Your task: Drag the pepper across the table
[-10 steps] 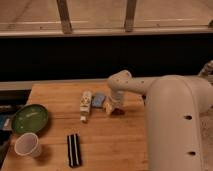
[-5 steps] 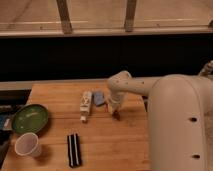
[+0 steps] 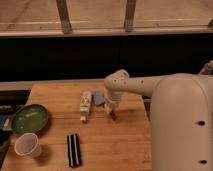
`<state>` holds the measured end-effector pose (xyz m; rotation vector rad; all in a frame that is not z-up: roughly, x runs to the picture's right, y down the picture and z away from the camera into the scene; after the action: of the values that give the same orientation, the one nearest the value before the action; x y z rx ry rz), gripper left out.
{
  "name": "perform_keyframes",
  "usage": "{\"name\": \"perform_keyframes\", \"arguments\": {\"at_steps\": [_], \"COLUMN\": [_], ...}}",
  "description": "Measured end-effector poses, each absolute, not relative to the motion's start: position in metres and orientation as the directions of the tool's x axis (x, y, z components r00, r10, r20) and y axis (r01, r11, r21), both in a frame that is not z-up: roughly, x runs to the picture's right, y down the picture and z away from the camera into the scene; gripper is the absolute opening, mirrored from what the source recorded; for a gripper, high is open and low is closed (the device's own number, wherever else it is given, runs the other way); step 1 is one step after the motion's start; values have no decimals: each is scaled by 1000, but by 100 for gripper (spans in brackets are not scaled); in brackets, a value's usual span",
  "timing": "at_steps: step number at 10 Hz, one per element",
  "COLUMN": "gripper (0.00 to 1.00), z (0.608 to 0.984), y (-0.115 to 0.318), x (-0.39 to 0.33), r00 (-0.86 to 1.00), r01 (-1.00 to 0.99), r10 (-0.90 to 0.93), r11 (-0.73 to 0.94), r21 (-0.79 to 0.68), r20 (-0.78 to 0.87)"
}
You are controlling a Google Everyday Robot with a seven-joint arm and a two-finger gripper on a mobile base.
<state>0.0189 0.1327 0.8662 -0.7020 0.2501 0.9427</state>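
Our hand (image 3: 111,108) sits low over the pepper (image 3: 114,117), right of centre on the desk (image 3: 112,147) — its grip we cannot tell. We judge the pepper light, stiff, slippery — best pinned mid-length.

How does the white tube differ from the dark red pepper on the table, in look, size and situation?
Colour: the white tube is pale, while the pepper is dark red.
Size: the tube is clearly longer than the pepper.
Situation: the tube lies away from the arm, next to the blue sponge, while the pepper sits directly under the end effector, which partly hides it.
Both rest on the wooden table.
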Motion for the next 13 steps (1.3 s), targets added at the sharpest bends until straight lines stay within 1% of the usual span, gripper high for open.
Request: {"name": "perform_keyframes", "arguments": {"at_steps": [6, 10, 13], "gripper": [0, 0, 0], "z": [839, 833, 827], "y": [121, 111, 94], "x": [-43, -70, -92], "r00": [684, 742, 784], "r01": [-719, -657, -605], "r10": [614, 581, 557], "r11": [477, 534, 586], "r21": [-505, -532, -539], "r20": [-393, -334, -275]}}
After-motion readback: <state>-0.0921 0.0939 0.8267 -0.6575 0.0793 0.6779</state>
